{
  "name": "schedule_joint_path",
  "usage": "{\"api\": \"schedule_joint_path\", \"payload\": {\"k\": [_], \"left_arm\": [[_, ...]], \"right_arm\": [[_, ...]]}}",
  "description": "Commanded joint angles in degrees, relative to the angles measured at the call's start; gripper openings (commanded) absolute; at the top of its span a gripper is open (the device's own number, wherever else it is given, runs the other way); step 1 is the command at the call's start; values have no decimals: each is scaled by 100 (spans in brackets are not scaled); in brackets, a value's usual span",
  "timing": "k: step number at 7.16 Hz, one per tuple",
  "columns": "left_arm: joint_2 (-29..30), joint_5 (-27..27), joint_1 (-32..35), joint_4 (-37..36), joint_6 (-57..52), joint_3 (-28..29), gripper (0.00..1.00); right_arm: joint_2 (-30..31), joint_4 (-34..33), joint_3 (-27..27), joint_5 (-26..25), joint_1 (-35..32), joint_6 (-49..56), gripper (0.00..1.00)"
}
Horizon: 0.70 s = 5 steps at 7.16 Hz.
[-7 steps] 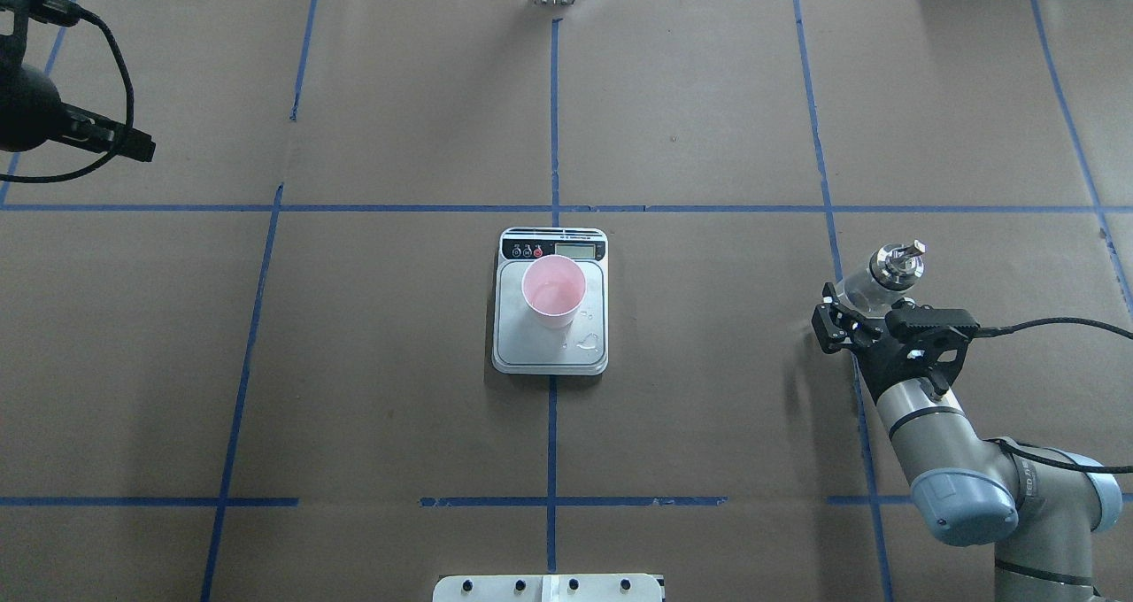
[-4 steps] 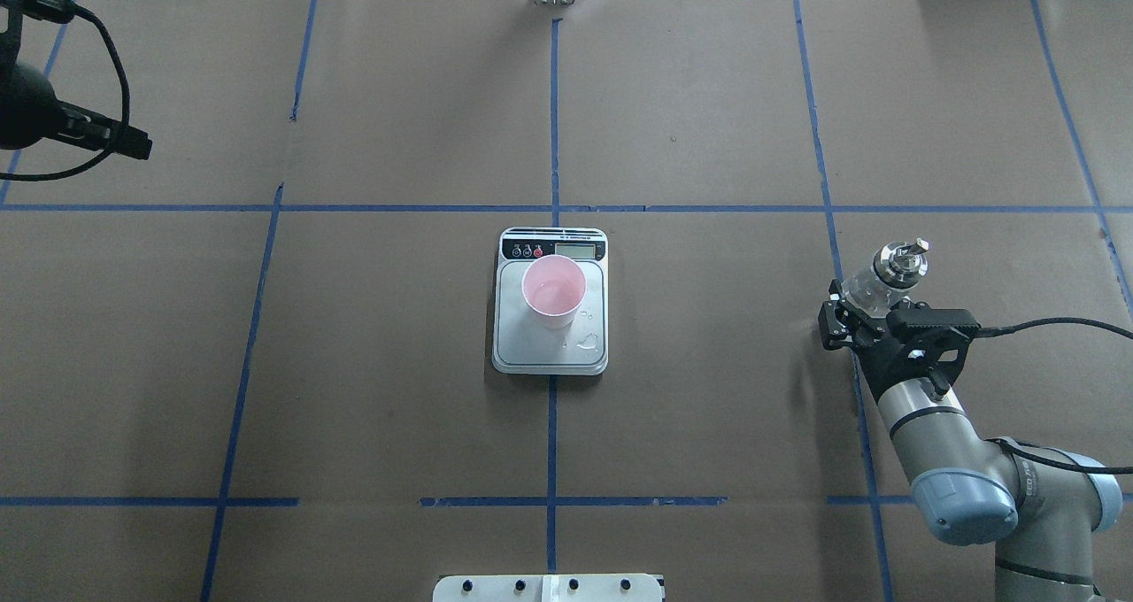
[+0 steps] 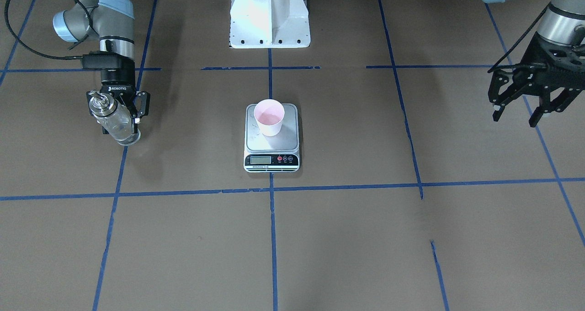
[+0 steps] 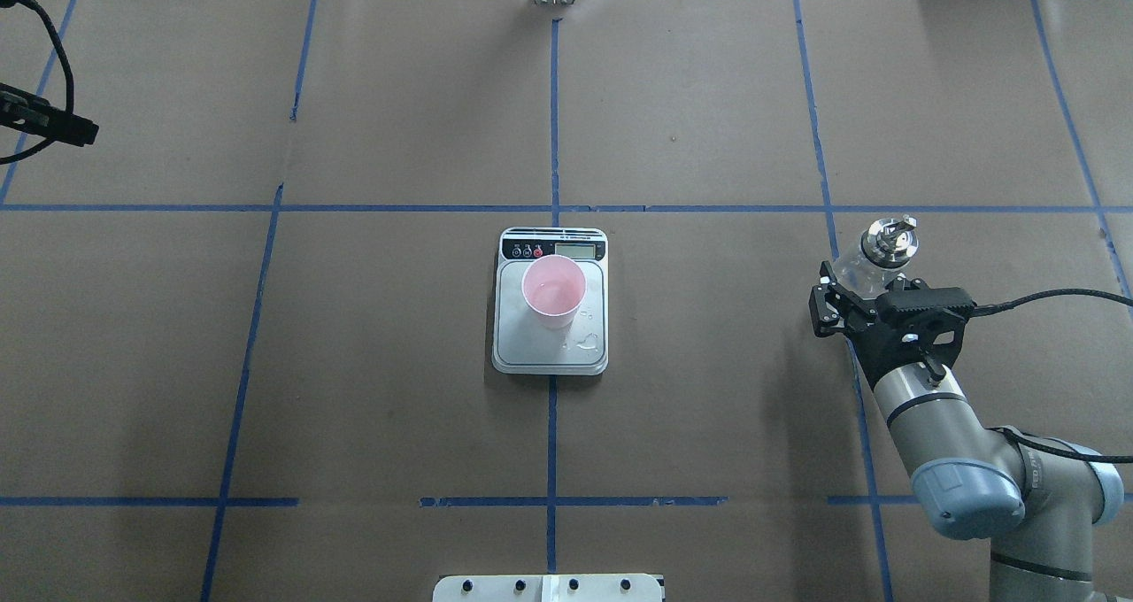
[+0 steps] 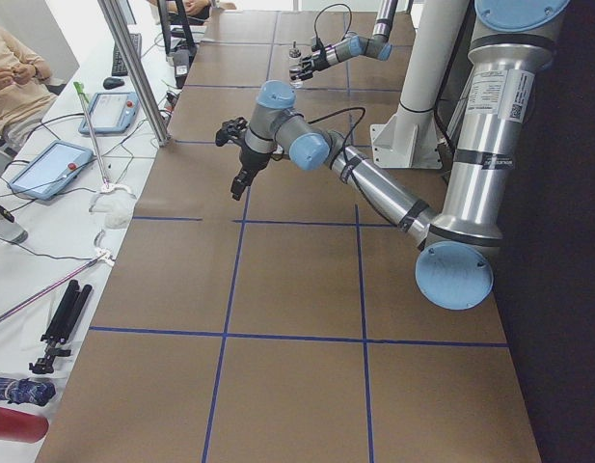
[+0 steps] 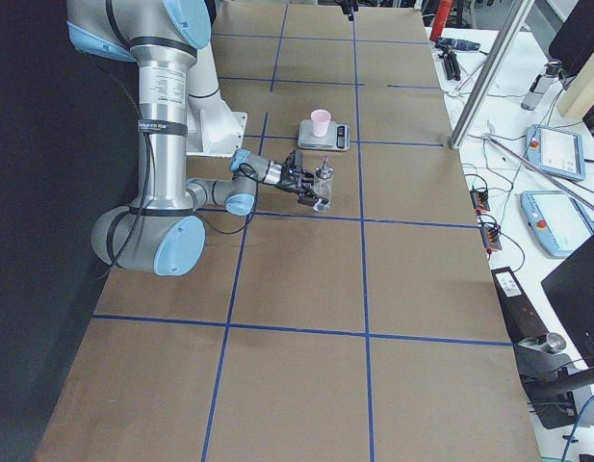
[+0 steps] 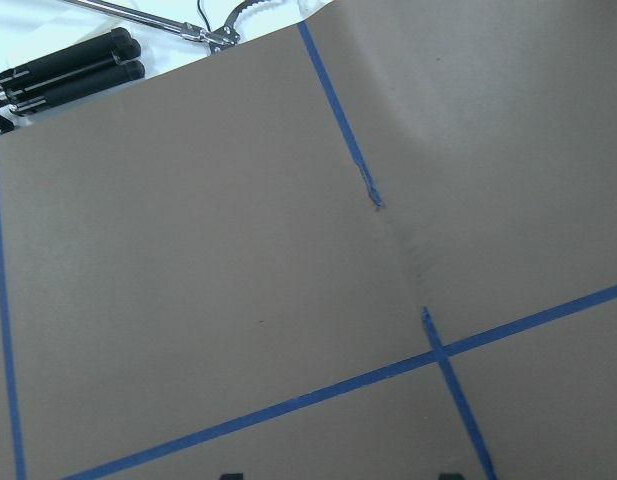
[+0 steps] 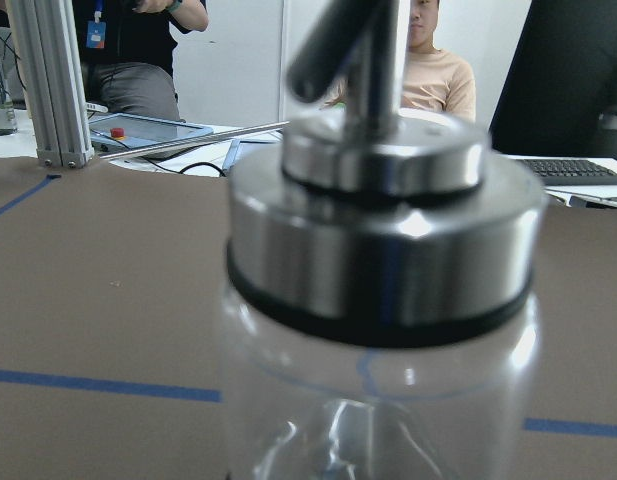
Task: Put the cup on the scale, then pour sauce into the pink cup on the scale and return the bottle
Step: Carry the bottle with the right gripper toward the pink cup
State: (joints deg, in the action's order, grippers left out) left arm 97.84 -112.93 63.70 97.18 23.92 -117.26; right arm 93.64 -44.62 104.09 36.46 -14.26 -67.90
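The pink cup [image 4: 553, 290] stands upright on the scale [image 4: 551, 345] at the table's middle, with a little clear liquid in its bottom [image 3: 269, 117]. A few drops lie on the steel platform. My right gripper [image 4: 854, 290] is at the table's right side, shut on the glass bottle [image 4: 872, 261], whose base is at or just above the paper [image 3: 119, 127]. The bottle's silver cap [image 8: 378, 200] fills the right wrist view. My left gripper [image 3: 516, 107] hangs open and empty, far off to the other side.
Brown paper with blue tape lines covers the table. The white robot base [image 3: 269, 23] stands behind the scale. People sit at a desk with tablets [image 5: 46, 169] beyond the table's far edge. Black tools [image 7: 68, 65] lie off the paper's edge.
The right gripper has shifted the bottle slightly farther from the robot. The left arm has drawn back to the left, almost out of the overhead view.
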Motion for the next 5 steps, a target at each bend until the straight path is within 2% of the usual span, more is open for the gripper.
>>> {"api": "schedule_joint_path", "payload": {"k": [1,3,5], "left_arm": [[-19,-1,29,3,-19,-16,71],[-19,-1,29,3,-1,-16,71],[-11,-1,20,-6,34,1,72]], "right_arm": [[-473,-1489,381,-25,-50,644,0],[-986,-2066,463,-60,-172,673,0],[-1032,-2181,454,-51,-243,673,0]]}}
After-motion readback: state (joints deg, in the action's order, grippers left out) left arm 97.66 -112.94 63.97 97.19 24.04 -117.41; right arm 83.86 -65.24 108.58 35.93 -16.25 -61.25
